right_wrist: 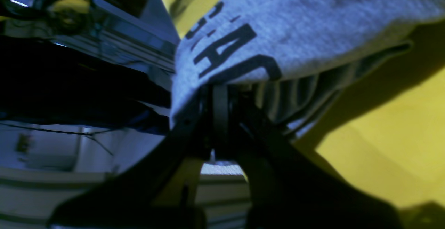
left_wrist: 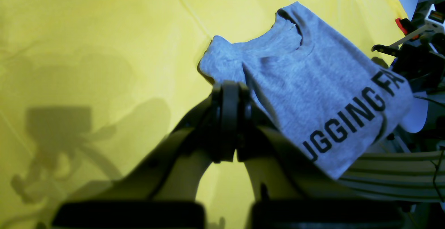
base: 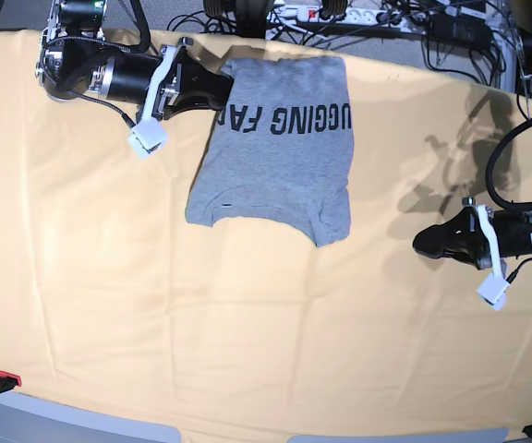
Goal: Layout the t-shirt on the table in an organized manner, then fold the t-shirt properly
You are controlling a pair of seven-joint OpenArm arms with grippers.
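Note:
The grey t-shirt (base: 275, 148) lies folded narrow near the far edge of the table (base: 109, 305), black lettering up, collar towards the near side. My right gripper (base: 222, 89) is at the shirt's far left corner and is shut on its edge; the right wrist view shows the fingers (right_wrist: 219, 96) pinching the cloth (right_wrist: 295, 23) just under the letters. My left gripper (base: 420, 242) is held high over the table to the right of the shirt, apart from it, shut and empty. In the left wrist view the closed fingertips (left_wrist: 229, 89) sit in front of the shirt (left_wrist: 313, 83).
Cables and a power strip (base: 340, 14) lie beyond the table's far edge. An aluminium frame rail (left_wrist: 393, 176) and dark hardware (left_wrist: 420, 58) stand behind the shirt. A red clamp (base: 6, 378) grips the near left corner. The yellow cloth (left_wrist: 104, 30) has light creases.

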